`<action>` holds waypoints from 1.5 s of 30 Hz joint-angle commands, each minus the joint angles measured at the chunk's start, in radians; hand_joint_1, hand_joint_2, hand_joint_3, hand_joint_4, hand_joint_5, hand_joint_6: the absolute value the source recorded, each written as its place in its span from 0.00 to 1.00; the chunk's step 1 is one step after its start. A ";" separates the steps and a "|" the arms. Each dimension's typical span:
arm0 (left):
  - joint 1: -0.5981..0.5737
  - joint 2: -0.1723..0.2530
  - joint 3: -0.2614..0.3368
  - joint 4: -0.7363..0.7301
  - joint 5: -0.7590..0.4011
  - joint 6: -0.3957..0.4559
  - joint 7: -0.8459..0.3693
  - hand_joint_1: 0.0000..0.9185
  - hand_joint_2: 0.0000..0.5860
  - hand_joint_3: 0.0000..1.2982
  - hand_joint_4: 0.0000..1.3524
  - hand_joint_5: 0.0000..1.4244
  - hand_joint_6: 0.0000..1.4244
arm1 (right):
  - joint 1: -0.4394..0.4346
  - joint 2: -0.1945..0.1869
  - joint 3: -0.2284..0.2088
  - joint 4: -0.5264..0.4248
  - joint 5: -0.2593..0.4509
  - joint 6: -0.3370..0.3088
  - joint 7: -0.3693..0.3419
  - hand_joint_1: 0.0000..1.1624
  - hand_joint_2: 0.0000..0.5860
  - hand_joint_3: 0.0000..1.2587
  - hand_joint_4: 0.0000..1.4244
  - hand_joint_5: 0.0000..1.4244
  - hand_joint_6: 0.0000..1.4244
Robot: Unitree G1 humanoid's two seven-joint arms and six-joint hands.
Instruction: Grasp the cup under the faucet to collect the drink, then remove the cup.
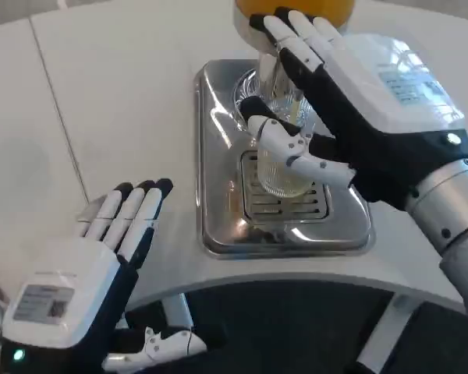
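Right now I am holding my right hand (327, 101) above the clear ribbed cup (281, 167), which is standing upright on the slotted grille of the shiny metal drip tray (218, 202). My thumb is above the glass and my other fingers are reaching past its far side, up toward the dispenser's orange tank (296, 9) at the top edge of the frame. The palm is sitting to the right of the cup; the fingers are not pressing on it, and the cup is standing below my hand. The faucet itself is mostly hidden behind my fingers, so I cannot tell whether drink is flowing or how much is in the cup.

My left hand (86, 265) is held above the white table (125, 93), well to the left of the tray, palm down. Its fingers are lying straight and close together, pointing away from me, and it is holding nothing. The thumb is sticking out below, over the table's curved front edge.
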 commanded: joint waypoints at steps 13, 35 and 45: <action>-0.209 -0.044 -0.051 0.145 -0.002 0.054 0.013 0.12 0.01 0.00 0.00 0.00 0.04 | -0.002 0.049 -0.013 -0.010 -0.041 -0.012 0.133 0.00 0.85 0.05 0.00 0.01 0.03; -0.446 -0.089 -0.161 0.351 -0.065 0.018 0.054 0.22 0.05 0.00 0.00 0.03 0.05 | -0.019 0.029 -0.070 -0.007 -0.023 -0.040 0.173 0.00 0.87 0.05 0.00 0.01 0.03; -0.491 -0.131 -0.220 0.375 -0.063 0.021 0.060 0.22 0.05 0.00 0.00 0.05 0.07 | -0.006 0.021 -0.095 -0.047 -0.040 -0.035 0.216 0.00 0.89 0.05 0.00 0.01 0.03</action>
